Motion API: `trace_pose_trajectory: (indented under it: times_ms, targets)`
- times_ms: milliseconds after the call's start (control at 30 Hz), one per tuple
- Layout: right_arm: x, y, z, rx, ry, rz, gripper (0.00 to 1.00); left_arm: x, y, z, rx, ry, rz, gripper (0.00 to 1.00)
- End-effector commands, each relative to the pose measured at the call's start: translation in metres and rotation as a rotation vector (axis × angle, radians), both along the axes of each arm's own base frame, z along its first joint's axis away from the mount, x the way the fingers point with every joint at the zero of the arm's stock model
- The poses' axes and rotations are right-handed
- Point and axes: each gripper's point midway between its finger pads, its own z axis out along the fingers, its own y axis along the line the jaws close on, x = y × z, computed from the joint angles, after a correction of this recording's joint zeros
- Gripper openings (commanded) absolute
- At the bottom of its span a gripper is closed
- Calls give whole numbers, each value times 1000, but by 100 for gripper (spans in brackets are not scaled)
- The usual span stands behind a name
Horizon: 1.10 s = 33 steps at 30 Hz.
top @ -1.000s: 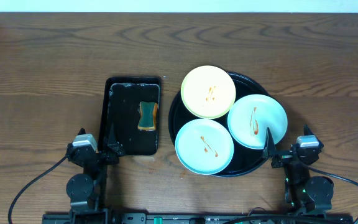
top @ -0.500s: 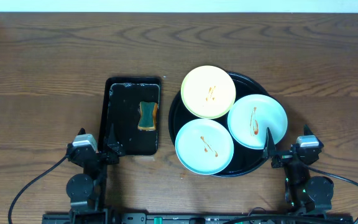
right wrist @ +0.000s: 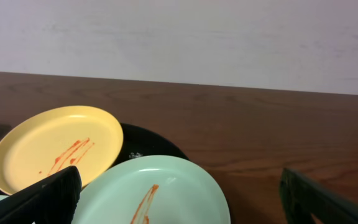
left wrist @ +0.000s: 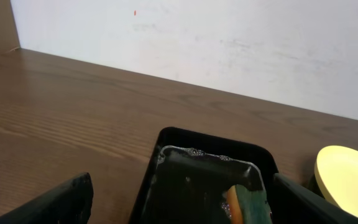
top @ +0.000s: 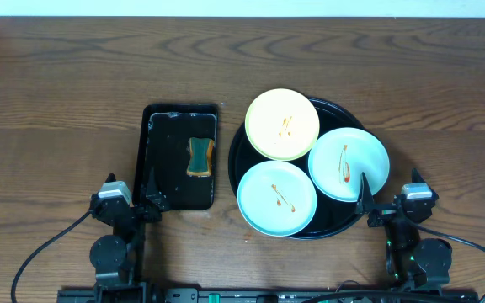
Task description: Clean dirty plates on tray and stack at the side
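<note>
Three plates lie on the round black tray (top: 340,116), each streaked with orange-red sauce. The pale yellow plate (top: 282,124) is at the back, one mint plate (top: 349,163) at the right, and the other mint plate (top: 276,198) at the front. My right gripper (top: 390,200) rests open at the near right of the tray. In the right wrist view its jaws (right wrist: 182,208) stand wide over the right mint plate (right wrist: 166,193), with the yellow plate (right wrist: 55,146) behind. My left gripper (top: 131,198) is open and empty at the near left.
A smaller black rectangular tray (top: 168,168) left of the round tray holds a green and orange sponge (top: 200,156). The left wrist view shows that tray (left wrist: 166,140) and the sponge (left wrist: 247,202) just ahead. Bare wooden table surrounds both trays.
</note>
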Motion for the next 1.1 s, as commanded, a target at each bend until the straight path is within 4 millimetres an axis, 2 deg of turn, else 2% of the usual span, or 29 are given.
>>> trace_pose_trajectory:
  times_ms: [0,300,467,700,900,1067]
  targets:
    - [0,-3,-2,-11,6,-12,99,-1,-4,-13,5,45,-26,90]
    - [1,-6,-1,-9,2,-31,99,-1,-4,-13,5,45,-26,90]
    - [1,-6,0,64,4,-37,99,-1,-4,-13,7,46,-25,90]
    - [-1,-12,12,87,0,-69,99,-1,-4,-13,9,45,-26,90]
    - [2,-11,16,159,82,-80,99,-1,-4,-14,8,48,-26,90]
    - [14,-11,27,150,162,-87,99,-1,-4,-14,-32,75,-21,90]
